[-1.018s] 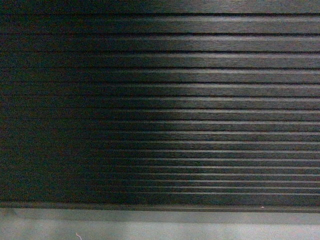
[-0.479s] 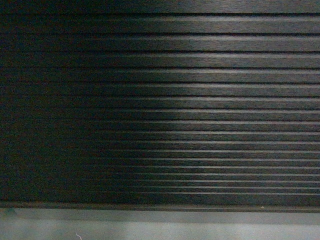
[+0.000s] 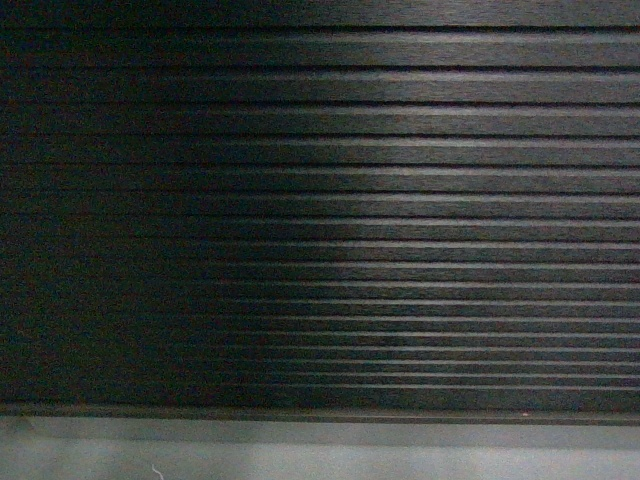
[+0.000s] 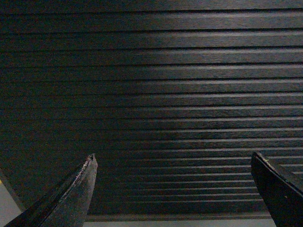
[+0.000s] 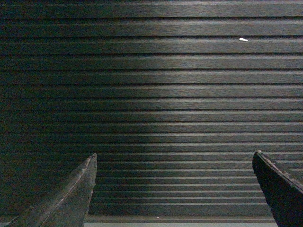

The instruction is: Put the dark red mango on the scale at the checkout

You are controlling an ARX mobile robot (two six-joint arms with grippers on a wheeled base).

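The checkout's ribbed dark front fills the head view, with its grey plinth along the bottom. No arm shows in the head view. The left wrist view faces the same ribbed front; my left gripper is open, its two dark fingers far apart with nothing between them. In the right wrist view my right gripper is also open and empty before the ribbed front. The dark red mango and the scale are out of view.
The ribbed panel stands close ahead in all three views. A strip of grey plinth runs under it, and a small white speck sits on one rib at the upper right.
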